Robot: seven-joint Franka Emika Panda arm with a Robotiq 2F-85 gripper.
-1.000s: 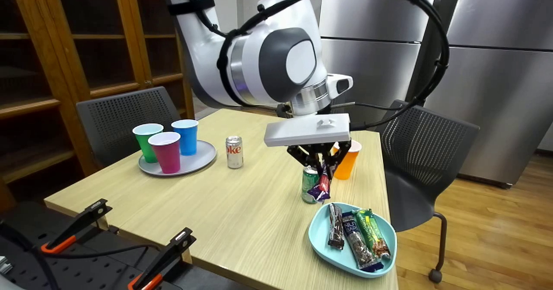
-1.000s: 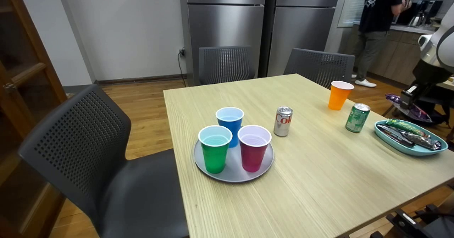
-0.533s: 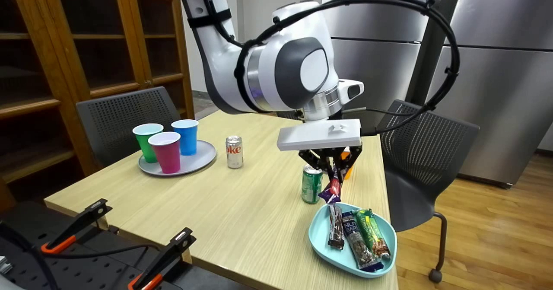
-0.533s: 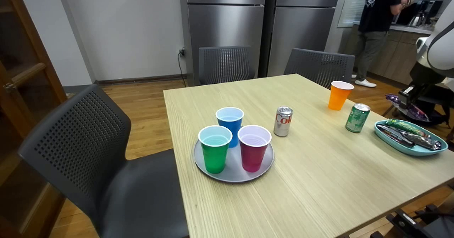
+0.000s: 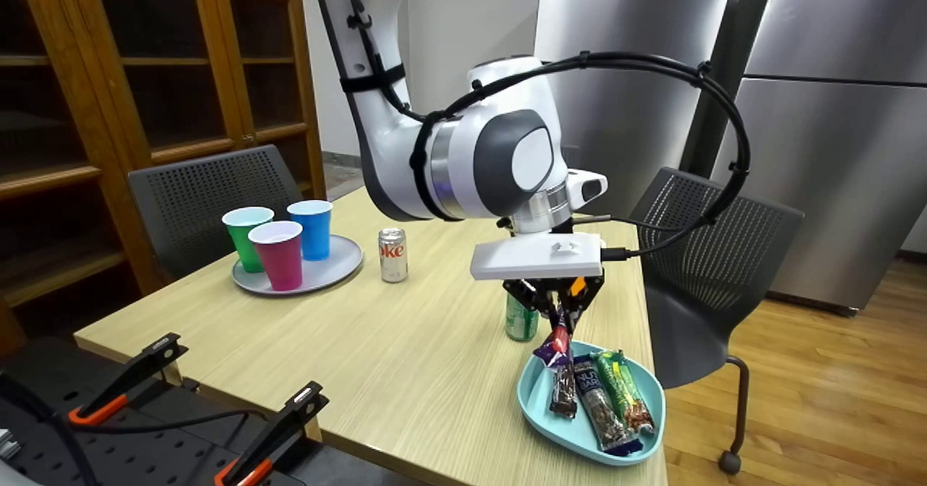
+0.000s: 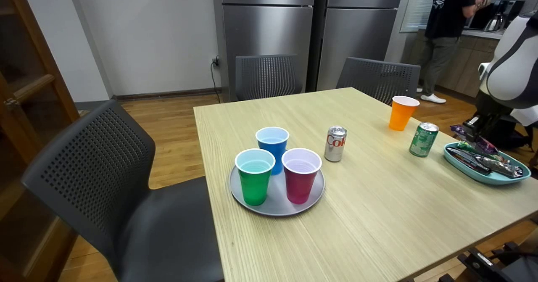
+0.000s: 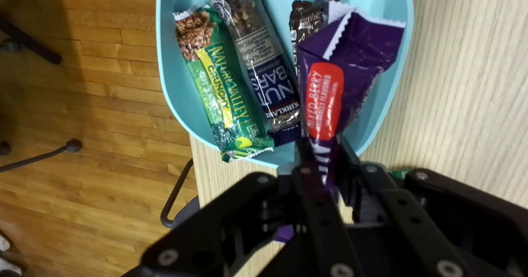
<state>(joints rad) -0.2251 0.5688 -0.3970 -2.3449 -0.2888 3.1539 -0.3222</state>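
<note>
Gripper (image 7: 328, 155) clenched on a purple mixed-berry bar (image 7: 359, 48), and the wrist view has it plain: the bar juts out ahead of the grip, right above a turquoise dish (image 7: 172, 103). Below and ahead of the gripper lie a Nature Valley Crunchy bar (image 7: 227, 91), a Kirkland nut bar (image 7: 268, 62) and, partly hidden by the held wrapper, a dark brown bar (image 7: 303, 21).

Over in an exterior view, the purple end hangs across the dish's edge; whether it touches anything, I can't tell! Just behind the gripper, partly covered by it, stands a green can (image 5: 521, 321); well apart, a silver Coke can (image 5: 392, 258), and farther out a gray plate (image 5: 344, 260) bearing a green cup (image 5: 245, 243), a magenta cup (image 5: 281, 260) and a blue cup (image 5: 313, 234).

And in an exterior view, past the green can from the gripper, an orange cup (image 6: 402, 114) upright!
</note>
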